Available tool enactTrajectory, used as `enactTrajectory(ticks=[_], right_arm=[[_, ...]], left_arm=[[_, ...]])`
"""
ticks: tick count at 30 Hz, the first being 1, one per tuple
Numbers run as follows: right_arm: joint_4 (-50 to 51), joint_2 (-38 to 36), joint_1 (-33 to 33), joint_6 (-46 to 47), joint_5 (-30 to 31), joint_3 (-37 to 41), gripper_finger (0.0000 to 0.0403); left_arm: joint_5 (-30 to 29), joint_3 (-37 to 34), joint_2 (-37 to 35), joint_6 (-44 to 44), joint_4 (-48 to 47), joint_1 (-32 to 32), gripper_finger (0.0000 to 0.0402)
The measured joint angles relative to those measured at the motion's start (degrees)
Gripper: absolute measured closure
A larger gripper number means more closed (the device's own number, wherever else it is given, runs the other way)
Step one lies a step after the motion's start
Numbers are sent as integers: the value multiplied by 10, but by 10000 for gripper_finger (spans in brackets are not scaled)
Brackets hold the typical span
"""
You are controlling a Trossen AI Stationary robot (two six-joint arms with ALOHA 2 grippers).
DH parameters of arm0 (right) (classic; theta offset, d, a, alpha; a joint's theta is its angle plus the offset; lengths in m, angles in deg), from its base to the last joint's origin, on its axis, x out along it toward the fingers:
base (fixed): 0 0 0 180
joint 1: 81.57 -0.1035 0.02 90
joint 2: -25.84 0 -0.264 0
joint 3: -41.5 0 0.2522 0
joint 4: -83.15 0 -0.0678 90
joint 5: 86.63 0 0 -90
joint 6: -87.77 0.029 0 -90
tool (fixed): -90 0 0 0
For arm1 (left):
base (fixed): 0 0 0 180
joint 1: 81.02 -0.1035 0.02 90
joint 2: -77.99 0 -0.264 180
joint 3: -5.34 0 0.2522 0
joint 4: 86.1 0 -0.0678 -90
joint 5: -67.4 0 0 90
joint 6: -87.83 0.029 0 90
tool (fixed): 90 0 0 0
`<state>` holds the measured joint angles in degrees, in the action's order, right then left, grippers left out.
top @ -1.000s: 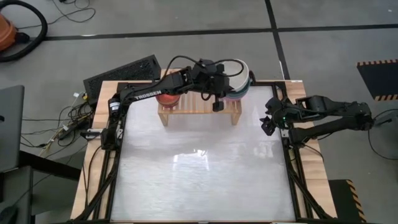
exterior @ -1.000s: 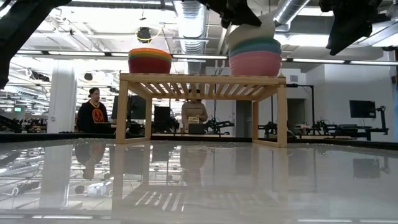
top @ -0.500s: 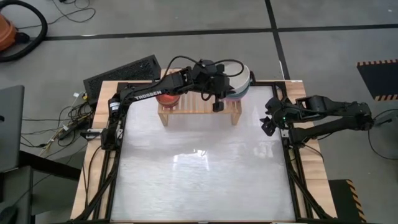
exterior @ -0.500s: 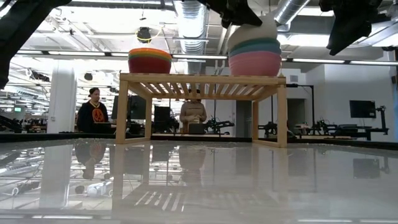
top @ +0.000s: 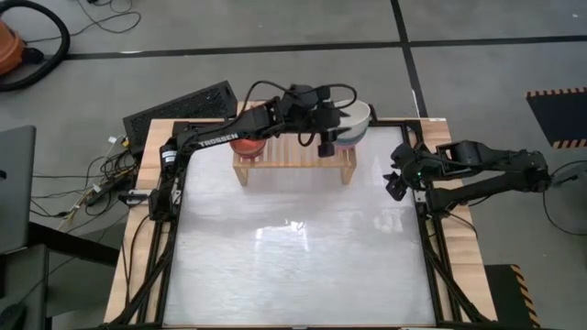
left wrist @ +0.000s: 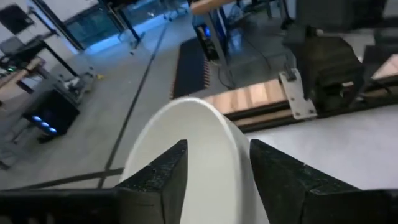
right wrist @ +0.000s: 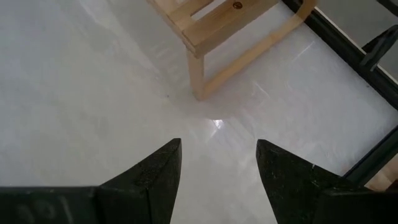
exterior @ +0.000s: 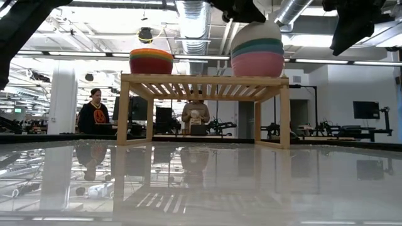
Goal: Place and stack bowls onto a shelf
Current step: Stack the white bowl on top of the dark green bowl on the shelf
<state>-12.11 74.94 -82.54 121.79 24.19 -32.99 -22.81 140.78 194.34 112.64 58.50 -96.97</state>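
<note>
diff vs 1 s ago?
The cream-white bowl, tilted on the big stack a second ago, has dropped level onto the teal bowl. The left tool has opened around its rim and risen slightly. Unchanged: small bowl stack, shelf, and the right tool, open beside the shelf's right end.

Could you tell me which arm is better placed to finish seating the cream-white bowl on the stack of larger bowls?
The left. Its gripper is over the shelf, fingers astride the cream-white bowl rim atop that stack. The right gripper waits open beside the table's right edge, holding nothing.
</note>
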Motion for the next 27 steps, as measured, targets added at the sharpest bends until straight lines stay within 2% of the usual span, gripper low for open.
enactTrajectory(ticks=[6,12,15,19,24,27], right_arm=[[-80,0,0,-31,15,0,168],[-303,0,0,-175,51,0,169],[-426,0,0,-263,52,0,182],[-511,2,7,-349,57,-21,242],[-574,26,57,-441,82,-41,376],[-596,55,100,-460,74,-42,379]], left_arm=[[-24,49,-1,23,3,10,238],[-94,135,-2,30,1,32,238],[-124,117,-39,34,33,53,238],[-154,117,-86,25,21,83,238],[-183,118,-147,-16,-38,117,246],[-184,117,-167,-32,-90,132,260]])
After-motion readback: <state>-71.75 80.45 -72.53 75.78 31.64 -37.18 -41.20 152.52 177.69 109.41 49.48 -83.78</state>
